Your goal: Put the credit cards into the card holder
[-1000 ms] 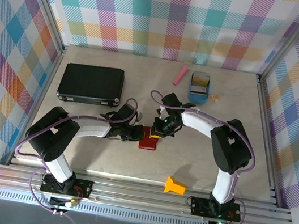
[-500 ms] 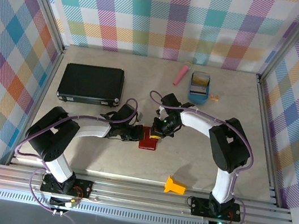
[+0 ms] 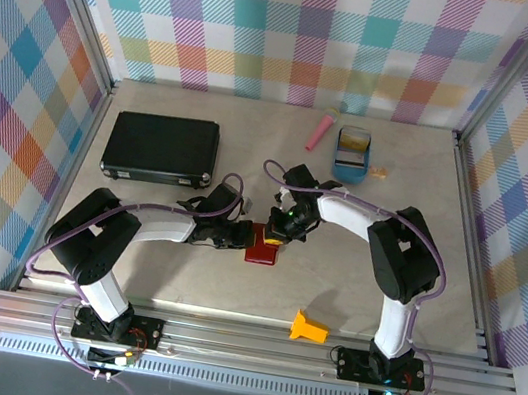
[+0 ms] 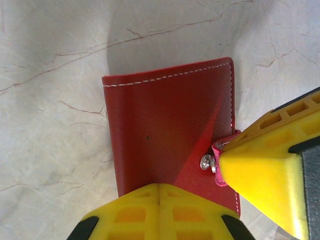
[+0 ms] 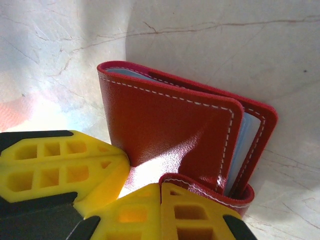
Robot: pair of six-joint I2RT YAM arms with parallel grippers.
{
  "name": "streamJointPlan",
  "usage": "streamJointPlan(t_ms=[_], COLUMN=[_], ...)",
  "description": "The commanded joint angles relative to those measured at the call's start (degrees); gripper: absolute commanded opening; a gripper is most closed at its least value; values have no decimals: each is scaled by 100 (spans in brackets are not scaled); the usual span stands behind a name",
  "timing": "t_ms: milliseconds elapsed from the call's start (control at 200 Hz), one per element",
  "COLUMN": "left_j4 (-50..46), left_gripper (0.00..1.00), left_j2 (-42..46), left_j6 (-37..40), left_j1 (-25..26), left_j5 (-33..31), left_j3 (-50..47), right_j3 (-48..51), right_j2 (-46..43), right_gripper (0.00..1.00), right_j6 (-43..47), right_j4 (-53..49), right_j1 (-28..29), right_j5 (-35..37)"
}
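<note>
The dark-red card holder (image 3: 263, 246) is lying folded at the middle of the bench (image 3: 351, 283). The left pincer (image 4: 158, 189), closed on nothing, is pressing on its left edge, and the right pincer (image 5: 161, 192), also closed, is nudging the closing tab (image 5: 200, 186). With nothing clamping it, the wallet is likely sliding-prone, and the tab may be slipping off the fingertips. The pincers are crowding each other, though bare bench is lying open near and right, well apart from the black case (image 3: 161, 148) and blue tray (image 3: 349, 171).

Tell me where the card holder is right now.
In the top view the card holder lies folded at mid-table between the left gripper and the right gripper, whose shut jaws both touch it, nearer and right of the black case.
</note>
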State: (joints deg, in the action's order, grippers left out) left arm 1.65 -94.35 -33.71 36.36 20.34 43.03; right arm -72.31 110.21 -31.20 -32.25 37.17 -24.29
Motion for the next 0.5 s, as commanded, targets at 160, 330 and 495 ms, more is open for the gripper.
streamJointPlan(t_ms=[160, 330, 495], left_j4=[-142, -130, -119], left_gripper=[0, 0, 0], left_j2=[-146, -154, -154], left_j6=[62, 60, 61], left_j1=[73, 73, 73], left_j5=[58, 58, 67], left_j3=[13, 5, 4], right_j3=[-190, -246, -316], right_j2=[174, 276, 316], right_gripper=[0, 0, 0], right_j6=[-95, -60, -45], right_j4=[-93, -248, -383], right_j1=[36, 54, 80], right_j5=[21, 121, 300])
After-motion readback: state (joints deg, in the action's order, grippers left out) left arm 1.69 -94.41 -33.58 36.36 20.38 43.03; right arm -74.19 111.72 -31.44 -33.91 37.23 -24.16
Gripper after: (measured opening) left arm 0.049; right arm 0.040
